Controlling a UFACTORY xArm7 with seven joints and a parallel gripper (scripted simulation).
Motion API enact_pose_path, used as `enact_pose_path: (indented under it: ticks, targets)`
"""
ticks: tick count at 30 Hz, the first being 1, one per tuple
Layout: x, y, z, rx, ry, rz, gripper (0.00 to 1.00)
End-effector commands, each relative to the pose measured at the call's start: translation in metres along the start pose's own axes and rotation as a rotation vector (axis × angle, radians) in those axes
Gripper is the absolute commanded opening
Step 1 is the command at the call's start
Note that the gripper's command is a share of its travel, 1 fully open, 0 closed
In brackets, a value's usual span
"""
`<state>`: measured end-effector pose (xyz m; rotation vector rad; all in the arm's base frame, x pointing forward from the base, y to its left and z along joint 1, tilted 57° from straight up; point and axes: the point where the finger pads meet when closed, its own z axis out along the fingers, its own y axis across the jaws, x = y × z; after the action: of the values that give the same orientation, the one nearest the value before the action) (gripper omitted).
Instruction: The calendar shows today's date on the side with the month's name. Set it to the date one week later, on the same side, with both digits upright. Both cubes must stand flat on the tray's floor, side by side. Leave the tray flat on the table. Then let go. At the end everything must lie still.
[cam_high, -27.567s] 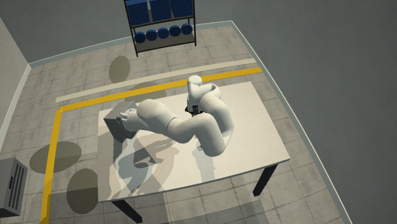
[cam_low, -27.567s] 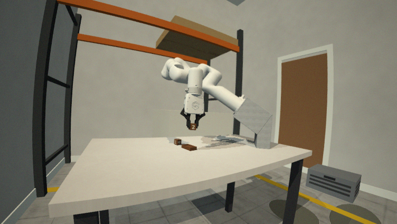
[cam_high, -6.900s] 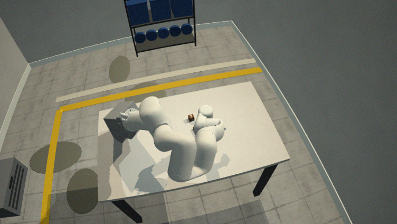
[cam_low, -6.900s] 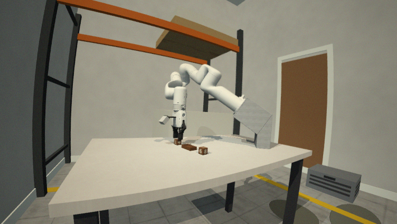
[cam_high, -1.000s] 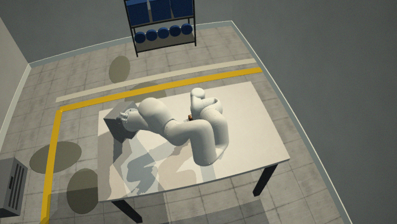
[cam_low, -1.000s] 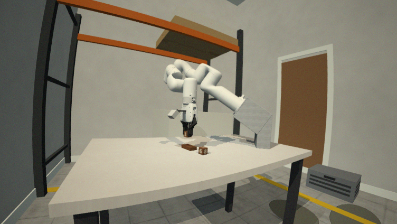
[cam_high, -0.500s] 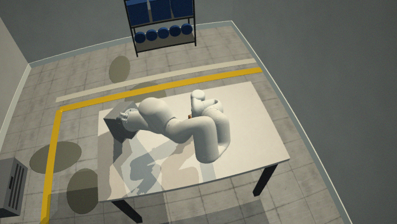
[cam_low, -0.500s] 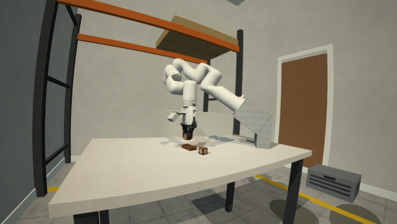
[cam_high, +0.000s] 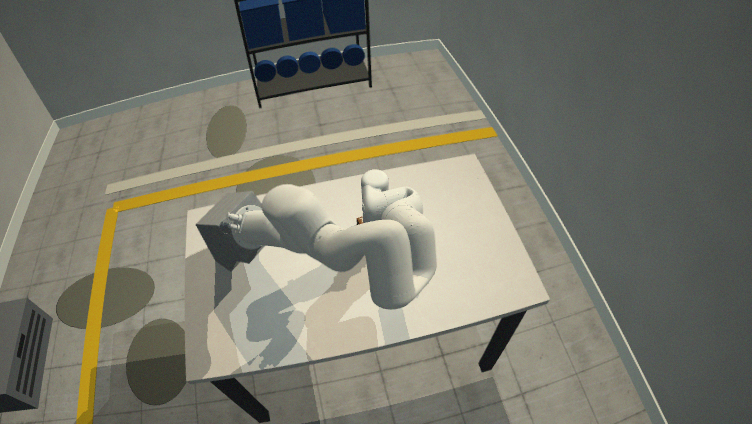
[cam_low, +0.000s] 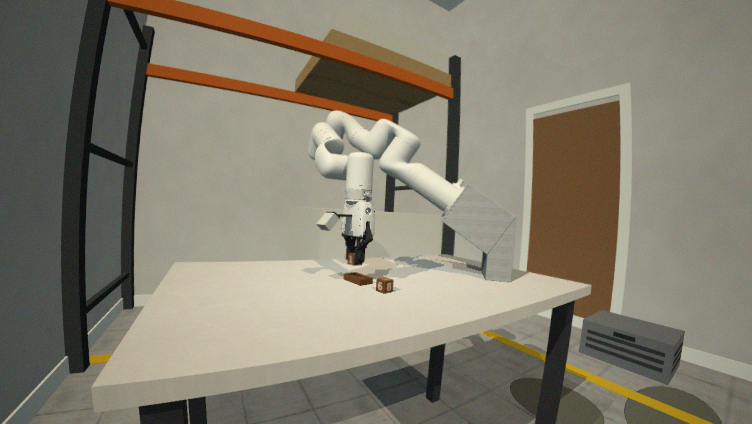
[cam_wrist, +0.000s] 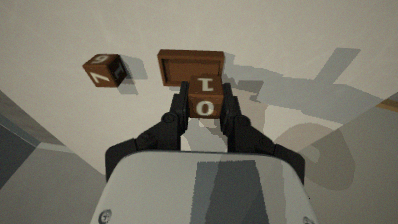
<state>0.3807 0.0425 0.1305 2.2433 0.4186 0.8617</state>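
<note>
An orange-beamed rack (cam_low: 455, 158) stands behind, a brown door (cam_low: 575, 210) and a gray slatted cabinet (cam_high: 39, 352) (cam_low: 630, 344) apart.

Brown cubes (cam_low: 384, 285) (cam_wrist: 104, 70) with white digits, seemingly plain brown tray (cam_low: 358, 279) (cam_wrist: 192, 53)

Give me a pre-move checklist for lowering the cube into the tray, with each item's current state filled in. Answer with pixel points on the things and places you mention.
1. Cube (cam_low: 351, 258) (cam_wrist: 205, 96) gripped between the fingers of the hand (cam_low: 355, 261) (cam_wrist: 205, 93): ok.
2. Tray (cam_low: 357, 279) (cam_wrist: 191, 53) flat on the table (cam_low: 263, 316) (cam_wrist: 150, 25): ok.
3. Tray has no cube inside: ok as far as seen; the held cube hides part of its floor in the wrist view.
4. Other cube (cam_low: 384, 285) (cam_wrist: 104, 70) outside the tray, leaving its place free: ok.
5. Held cube lined up over its slot: cannot tell.
6. Both cubes standing side by side in the tray: not ok, neither is in.
</note>
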Motion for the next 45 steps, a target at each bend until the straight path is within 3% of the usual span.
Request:
enact_pose_path:
  ticks: [1, 45]
  targets:
    - [0.001, -0.001, -0.001, 0.001, 0.002, -0.001, 0.29]
    - [0.001, -0.001, 0.014, 0.001, 0.002, -0.001, 0.29]
